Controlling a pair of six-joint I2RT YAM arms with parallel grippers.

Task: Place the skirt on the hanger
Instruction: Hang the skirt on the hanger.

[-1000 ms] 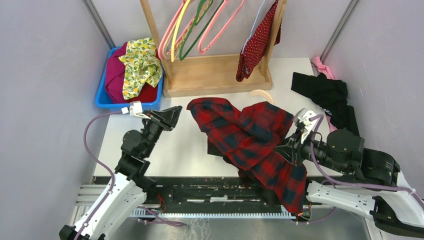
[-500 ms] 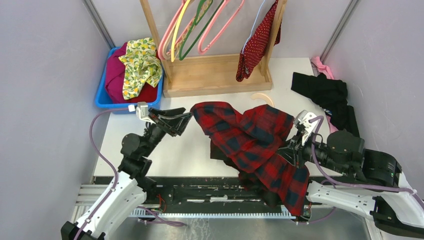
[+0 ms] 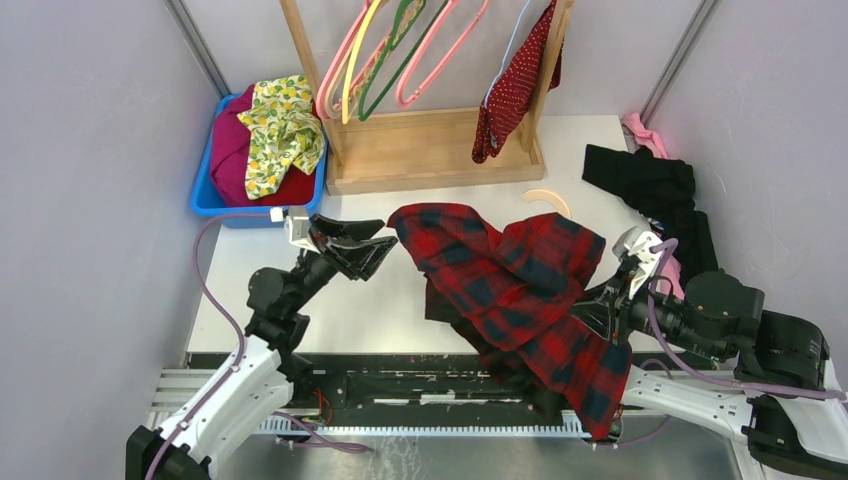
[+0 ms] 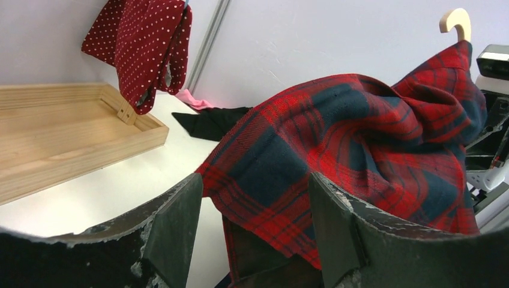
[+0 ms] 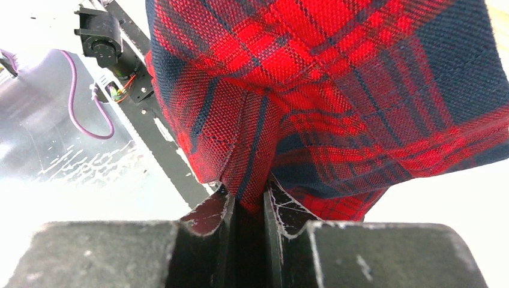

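Note:
The dark-red polka-dot skirt (image 3: 512, 85) hangs from the thin lilac-blue hanger (image 3: 505, 55) at the right end of the wooden rack. It also shows in the left wrist view (image 4: 141, 42). A red-and-black plaid garment (image 3: 500, 280) is held up above the table's middle and droops over the near edge. My right gripper (image 3: 600, 305) is shut on a fold of this plaid cloth (image 5: 300, 90). My left gripper (image 3: 385, 245) is open, its fingers (image 4: 174, 222) either side of the plaid's left edge (image 4: 270, 180), not touching it.
A wooden rack (image 3: 430, 150) holds pink, green and yellow hangers (image 3: 400, 60). A blue bin (image 3: 205, 200) of cloths stands at back left. Black cloth (image 3: 650, 185) and pink cloth (image 3: 640, 130) lie at right. A curved wooden hanger (image 3: 545, 197) pokes out behind the plaid.
My left gripper has moved right, up to the plaid's left edge. My right gripper has drawn back to the right with the plaid, and the wooden hanger shifted with it.

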